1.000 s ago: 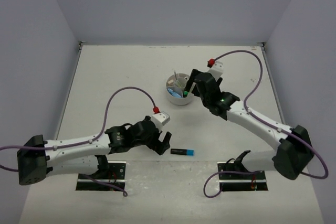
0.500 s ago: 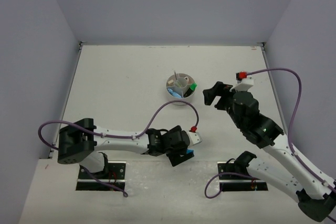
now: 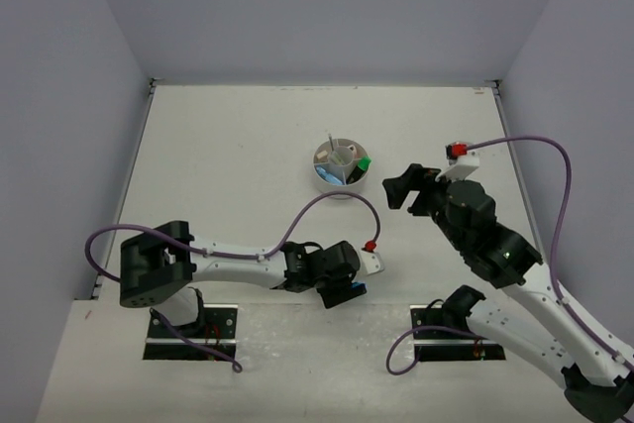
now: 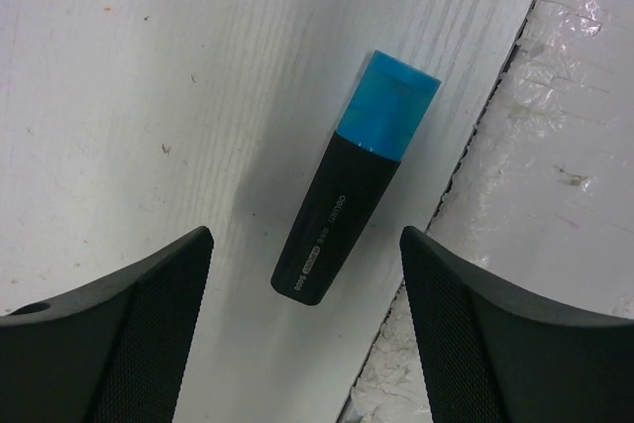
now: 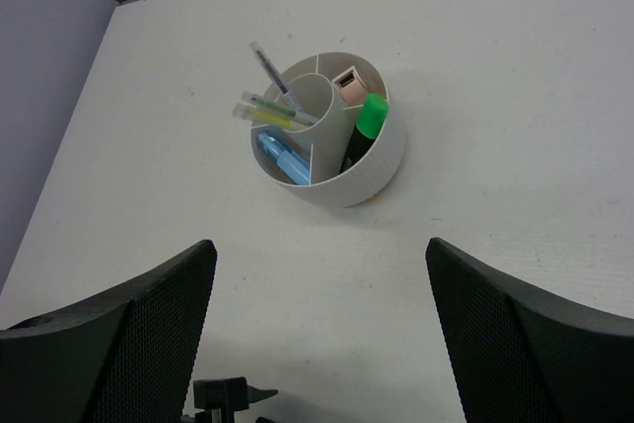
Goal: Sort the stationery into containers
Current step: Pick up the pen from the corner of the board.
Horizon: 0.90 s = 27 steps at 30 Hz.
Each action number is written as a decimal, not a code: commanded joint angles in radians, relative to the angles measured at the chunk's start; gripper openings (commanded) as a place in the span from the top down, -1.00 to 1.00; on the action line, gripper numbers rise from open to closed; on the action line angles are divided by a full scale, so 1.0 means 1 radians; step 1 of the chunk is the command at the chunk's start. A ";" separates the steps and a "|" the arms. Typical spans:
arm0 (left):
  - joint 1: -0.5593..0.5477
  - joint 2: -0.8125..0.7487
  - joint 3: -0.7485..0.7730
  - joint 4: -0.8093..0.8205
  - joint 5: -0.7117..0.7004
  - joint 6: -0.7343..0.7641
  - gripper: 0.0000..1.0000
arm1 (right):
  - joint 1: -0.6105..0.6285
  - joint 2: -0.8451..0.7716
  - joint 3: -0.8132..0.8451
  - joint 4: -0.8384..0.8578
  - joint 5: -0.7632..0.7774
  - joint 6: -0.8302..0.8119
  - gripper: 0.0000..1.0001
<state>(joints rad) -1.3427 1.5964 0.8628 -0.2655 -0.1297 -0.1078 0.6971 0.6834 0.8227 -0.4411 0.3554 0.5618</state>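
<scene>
Well, my left fingers (image 4: 129,334) are spread apart with nothing clamped. The black-bodied highlighter with the translucent blue cap (image 4: 347,200) lies flat on the white surface (image 4: 149,66) in the gap between them, touching neither one. Its cap points to the upper right of the left wrist view and its black end to the lower middle. Just right of it a dark seam runs diagonally, and beyond that lies a crinkled white sheet (image 4: 575,146).

My right fingers (image 5: 109,334) are released too, standing wide at the lower corners of the right wrist view and holding nothing. Above them, in the upper middle of that view, stands the round white plastic organiser (image 5: 381,160) with its wedge compartments. A green-capped black highlighter (image 5: 369,121) leans in the right-hand wedge. A pale pink block sits in the top wedge, and a light blue marker (image 5: 282,158) lies in the lower-left one. Thin pens (image 5: 267,106) lean out over the upper-left rim. In the top view the organiser sits near the centre, well apart from the blue-capped highlighter at the lower middle.
</scene>
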 commanded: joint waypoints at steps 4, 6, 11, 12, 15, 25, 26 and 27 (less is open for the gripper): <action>0.059 0.029 -0.057 0.090 0.100 0.017 -0.19 | -0.002 -0.065 -0.013 0.021 -0.027 -0.032 -0.74; 0.061 0.043 -0.060 0.092 0.110 0.014 -0.02 | -0.002 -0.074 -0.014 0.021 -0.035 -0.035 -0.74; 0.060 0.069 -0.070 0.089 0.116 -0.006 0.42 | -0.002 -0.090 -0.022 0.022 -0.047 -0.037 -0.74; 0.060 0.067 -0.070 0.088 0.110 -0.009 0.56 | -0.002 -0.091 -0.022 0.024 -0.052 -0.039 -0.73; 0.060 0.013 -0.079 0.066 -0.027 -0.067 0.96 | -0.002 -0.073 -0.027 0.022 -0.039 -0.035 -0.72; 0.052 -0.313 -0.109 0.045 -0.385 -0.274 1.00 | -0.015 0.051 -0.019 0.059 -0.246 -0.001 -0.73; 0.049 -0.372 -0.119 0.064 -0.416 -0.292 1.00 | -0.018 0.067 -0.021 0.076 -0.314 0.004 -0.73; 0.048 -0.407 -0.135 0.077 -0.451 -0.313 1.00 | -0.018 0.071 -0.022 0.081 -0.340 0.011 -0.73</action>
<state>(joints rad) -1.2866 1.3697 0.7545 -0.2470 -0.3655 -0.2962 0.6878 0.7241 0.7959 -0.4278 0.2121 0.5533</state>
